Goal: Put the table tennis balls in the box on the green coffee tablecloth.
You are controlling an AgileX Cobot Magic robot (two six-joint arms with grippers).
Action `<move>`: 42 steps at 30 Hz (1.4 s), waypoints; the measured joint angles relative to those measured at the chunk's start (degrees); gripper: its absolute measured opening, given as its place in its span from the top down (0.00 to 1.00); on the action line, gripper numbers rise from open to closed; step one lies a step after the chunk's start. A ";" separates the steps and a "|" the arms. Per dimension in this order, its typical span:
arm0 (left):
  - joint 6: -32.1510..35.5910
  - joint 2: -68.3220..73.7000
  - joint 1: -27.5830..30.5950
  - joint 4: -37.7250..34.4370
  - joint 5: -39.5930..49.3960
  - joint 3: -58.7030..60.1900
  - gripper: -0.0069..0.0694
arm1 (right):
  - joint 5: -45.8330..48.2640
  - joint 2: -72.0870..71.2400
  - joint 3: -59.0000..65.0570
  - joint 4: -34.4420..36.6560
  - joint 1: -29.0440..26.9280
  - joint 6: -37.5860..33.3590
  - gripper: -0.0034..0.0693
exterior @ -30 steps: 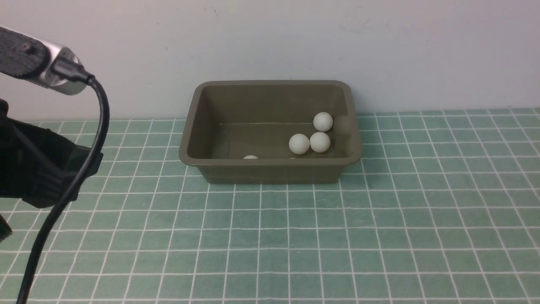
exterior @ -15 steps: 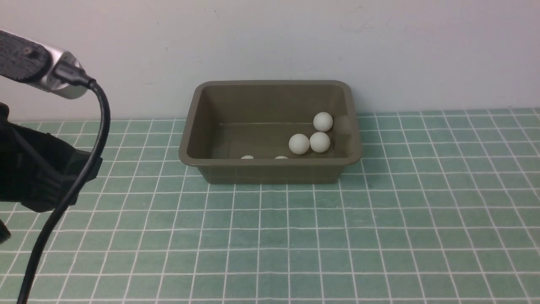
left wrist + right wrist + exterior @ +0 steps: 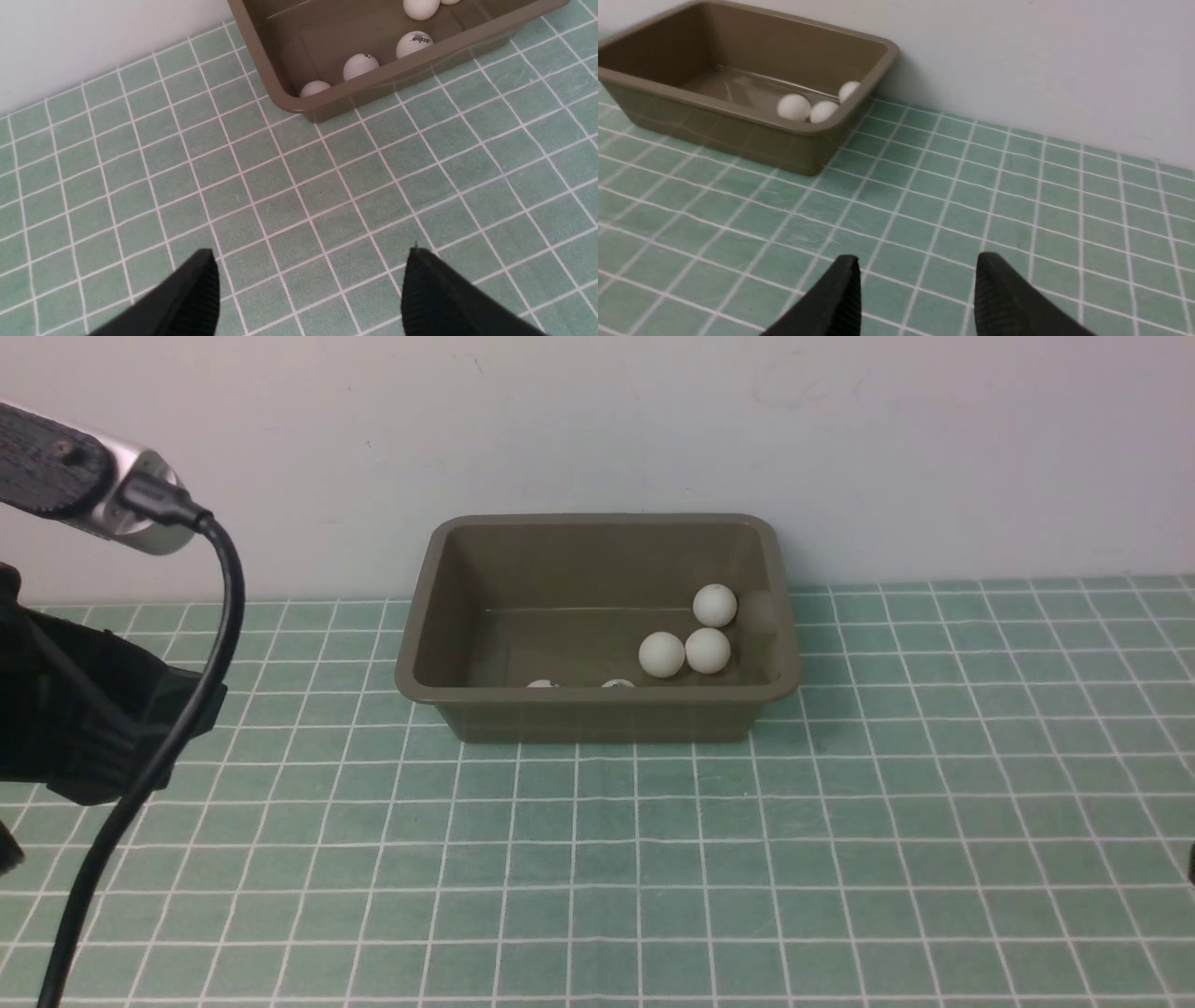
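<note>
Front view: olive-brown box (image 3: 597, 714) at the back of the bench, on the green coffee tablecloth (image 3: 653, 859), close to the pale wall (image 3: 597, 420). Three table tennis balls (image 3: 662, 653) clustered inside near the box's right end, two side by side and a third (image 3: 715, 605) just behind. Tops of two more (image 3: 541, 684) barely peeking over the near rim. Left arm's black body (image 3: 93, 709) and cable (image 3: 219, 616) at the left edge, well apart from the box. Cannot tell the fingers' opening from here.

Left wrist view: left fingers (image 3: 201, 289) spread wide, holding nothing, touching nothing, hanging above bare cloth. Near corner of the box (image 3: 467, 44) ahead, with three balls (image 3: 360, 65) lined along its near wall, one with a dark logo (image 3: 414, 44).

Right wrist view: right fingers (image 3: 845, 289) set narrower than the left pair yet visibly apart, empty, over bare cloth. Box (image 3: 714, 126) well ahead, three balls (image 3: 794, 106) at its nearest end.

Against a second ago: two near-wall balls shifted leftward along the rim; left arm slightly lower; rear three balls and box unmoved.
</note>
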 joint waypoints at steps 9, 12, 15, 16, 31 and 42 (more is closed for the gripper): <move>0.00 0.00 0.05 -0.82 0.02 0.00 0.29 | -1.93 -11.21 6.56 -25.81 -3.57 33.03 0.52; 0.00 0.00 0.05 -1.15 0.02 0.00 0.29 | -3.91 -13.94 9.35 -29.42 -3.72 39.78 0.52; 0.00 0.00 0.05 -1.21 0.02 0.00 0.29 | -5.67 -21.10 15.83 -33.07 -3.72 44.77 0.52; 0.00 0.00 0.05 -1.21 0.02 0.00 0.29 | -5.67 -21.10 15.83 -33.14 -3.77 44.77 0.52; 0.00 0.00 0.05 -1.34 0.48 0.04 0.29 | -7.04 -21.90 19.94 -35.65 -3.90 44.68 0.52; 0.00 0.00 0.05 -1.39 0.48 0.04 0.29 | -7.20 -21.90 19.99 -35.79 -3.90 44.63 0.52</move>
